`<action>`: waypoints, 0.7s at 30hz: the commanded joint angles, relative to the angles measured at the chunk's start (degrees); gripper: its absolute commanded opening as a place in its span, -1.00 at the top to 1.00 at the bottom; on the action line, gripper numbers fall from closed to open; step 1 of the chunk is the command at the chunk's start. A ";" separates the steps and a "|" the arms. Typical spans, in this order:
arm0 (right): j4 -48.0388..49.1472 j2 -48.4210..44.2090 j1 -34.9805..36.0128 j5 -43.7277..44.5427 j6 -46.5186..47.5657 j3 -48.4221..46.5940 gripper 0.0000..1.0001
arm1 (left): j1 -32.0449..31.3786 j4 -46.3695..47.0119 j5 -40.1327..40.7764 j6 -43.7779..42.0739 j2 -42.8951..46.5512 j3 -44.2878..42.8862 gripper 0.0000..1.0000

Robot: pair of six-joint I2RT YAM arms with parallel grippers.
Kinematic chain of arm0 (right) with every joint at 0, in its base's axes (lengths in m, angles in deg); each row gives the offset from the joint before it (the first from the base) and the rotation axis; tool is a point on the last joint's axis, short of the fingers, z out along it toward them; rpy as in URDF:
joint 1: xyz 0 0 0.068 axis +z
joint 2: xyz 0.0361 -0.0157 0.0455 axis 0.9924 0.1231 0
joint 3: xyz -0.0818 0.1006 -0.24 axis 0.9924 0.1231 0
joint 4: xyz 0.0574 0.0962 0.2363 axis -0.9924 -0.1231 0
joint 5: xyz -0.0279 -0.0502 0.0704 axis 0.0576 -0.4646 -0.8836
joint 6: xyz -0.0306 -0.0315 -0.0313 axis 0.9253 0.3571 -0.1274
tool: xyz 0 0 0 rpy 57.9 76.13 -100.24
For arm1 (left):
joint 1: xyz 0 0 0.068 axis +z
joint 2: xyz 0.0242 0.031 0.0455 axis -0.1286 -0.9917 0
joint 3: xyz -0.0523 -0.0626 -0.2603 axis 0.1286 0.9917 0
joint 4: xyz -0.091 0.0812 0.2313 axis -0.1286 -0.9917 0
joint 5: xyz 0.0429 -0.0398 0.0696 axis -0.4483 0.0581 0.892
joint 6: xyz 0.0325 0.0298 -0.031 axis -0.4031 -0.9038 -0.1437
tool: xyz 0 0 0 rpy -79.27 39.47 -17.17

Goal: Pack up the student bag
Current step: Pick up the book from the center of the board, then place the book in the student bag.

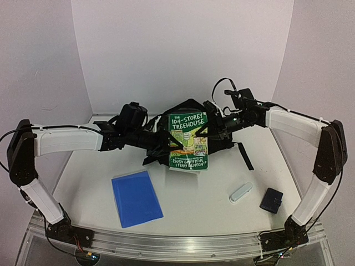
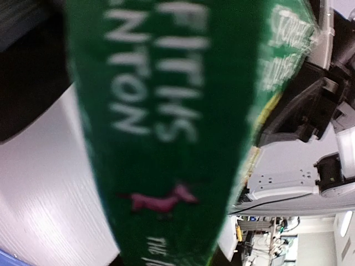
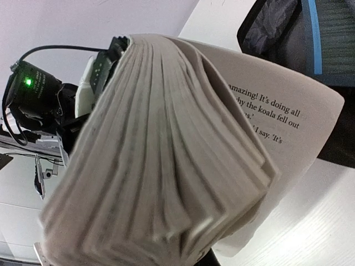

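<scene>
A green paperback, "The 104-Storey Treehouse" [image 1: 187,141], stands upright above the table in front of the student bag [image 1: 188,106], a black backpack at the back centre. My left gripper [image 1: 168,145] is shut on the book's left, spine side, with a dark finger across the cover. My right gripper [image 1: 202,133] is shut on its right, page side. The blurred green spine [image 2: 166,111] fills the left wrist view and hides those jaws. In the right wrist view the fanned page edges [image 3: 166,166] cover the jaws, and one loose page sticks out to the right.
A blue notebook [image 1: 136,198] lies flat at the front left. At the front right are a small white oblong item [image 1: 241,192] and a dark-blue pouch [image 1: 271,200]. A black strap [image 1: 244,155] trails from the bag toward the right.
</scene>
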 commanded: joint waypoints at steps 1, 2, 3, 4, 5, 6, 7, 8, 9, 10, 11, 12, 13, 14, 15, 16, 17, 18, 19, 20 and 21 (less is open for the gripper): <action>1.80 2.31 0.65 -0.67 0.97 -7.98 0.74 | 3.67 6.63 2.30 1.59 2.41 -0.67 0.74; 1.46 3.25 0.57 2.14 1.40 -9.60 0.54 | 4.15 6.68 2.64 2.00 2.01 -1.13 0.82; 0.91 4.21 0.45 5.49 1.98 -11.53 0.30 | 4.71 7.20 3.06 2.72 1.63 -1.39 0.88; 0.24 5.17 0.17 9.02 2.54 -13.70 0.08 | 5.43 8.30 3.49 3.72 1.40 -1.30 0.94; -0.31 6.32 -0.24 12.67 3.07 -15.65 -0.10 | 6.41 9.85 4.05 5.14 1.30 -0.95 0.98; -0.73 7.59 -0.61 16.14 3.66 -17.45 -0.21 | 7.50 11.64 4.73 6.66 1.20 -0.44 0.99; -1.20 8.95 -0.87 19.70 4.37 -19.56 -0.27 | 8.46 13.60 5.45 7.76 1.11 0.21 0.99; -1.75 10.29 -0.96 23.31 5.11 -22.16 -0.30 | 9.52 15.47 6.04 8.96 0.96 0.84 1.00; -1.96 11.82 -0.95 27.19 6.00 -24.05 -0.34 | 10.83 17.58 6.56 10.48 0.48 1.33 1.00; -2.23 13.16 -0.95 30.04 6.86 -26.09 -0.37 | 11.86 19.16 6.64 11.51 -0.23 1.47 1.00; -2.63 14.85 -0.79 33.43 7.60 -28.38 -0.40 | 12.97 20.28 6.56 12.54 -1.11 1.37 1.00; -3.26 16.41 -0.69 35.70 8.29 -30.69 -0.41 | 13.70 21.55 6.39 13.30 -2.30 1.09 1.00; -3.94 18.27 -0.62 37.83 8.89 -32.86 -0.41 | 14.42 23.06 6.29 14.09 -3.71 0.78 1.00; -4.73 20.27 -0.54 39.86 9.57 -34.70 -0.41 | 15.15 24.55 6.31 14.93 -5.11 0.57 1.00; -5.58 21.97 -0.40 41.40 10.46 -36.50 -0.40 | 15.66 26.10 6.06 15.77 -6.52 0.44 1.00; -6.24 23.80 -0.22 43.18 11.25 -38.54 -0.40 | 16.23 28.08 5.60 16.78 -8.13 0.29 1.00; -6.40 25.12 0.03 44.57 12.24 -39.64 -0.40 | 16.63 29.70 5.05 17.84 -9.65 0.08 0.99; -6.49 26.22 0.42 45.71 13.30 -40.39 -0.40 | 17.03 31.13 4.71 18.92 -11.17 -0.05 0.99; -6.57 27.10 0.94 46.50 14.36 -41.01 -0.40 | 17.26 32.29 4.44 20.21 -12.42 -0.10 0.99; -6.63 28.01 1.47 47.51 15.50 -41.46 -0.40 | 17.51 33.42 4.15 21.19 -13.74 -0.10 1.00; -6.66 28.81 2.14 48.69 17.00 -41.79 -0.40 | 17.72 33.98 3.92 21.77 -14.82 -0.13 1.00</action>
